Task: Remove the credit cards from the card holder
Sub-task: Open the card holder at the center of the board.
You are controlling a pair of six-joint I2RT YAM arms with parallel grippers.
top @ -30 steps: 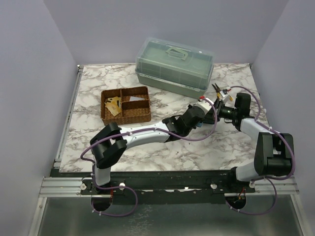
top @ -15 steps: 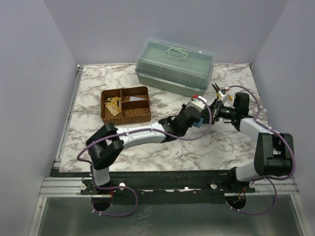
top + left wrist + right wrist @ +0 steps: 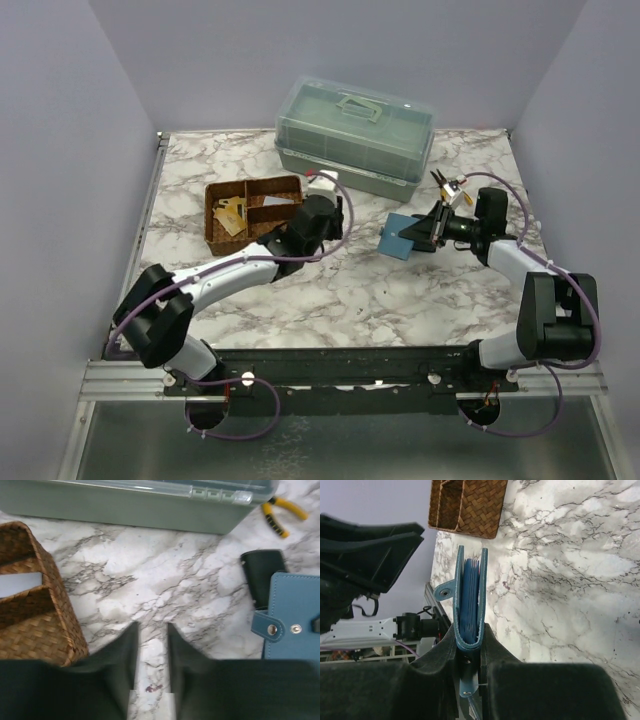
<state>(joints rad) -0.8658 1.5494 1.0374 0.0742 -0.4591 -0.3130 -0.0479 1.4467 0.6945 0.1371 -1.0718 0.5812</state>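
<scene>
- Holder [image 3: 469,595]: clamped shut, on edge, in your right gripper [image 3: 469,637], over the table [image 3: 350,300], well apart from the basket [image 3: 258,241].
- Handling: likely light, soft covers; cards inside hidden, probably thin and slick. Pinch the holder's free cover edge.
- Left gripper [image 3: 151,637]: jaws slightly parted, empty, beside basket.

A grey-green plastic toolbox [image 3: 355,135] with a clear lid and a carry handle stands at the back of the marble tabletop [image 3: 340,295]. In front of its left end sits a divided brown woven basket [image 3: 262,242] with a flat white piece [image 3: 279,203] in one compartment. Yellow-handled pliers [image 3: 441,182] lie just off the toolbox's right end, with a black wallet [image 3: 262,572] near them.
</scene>
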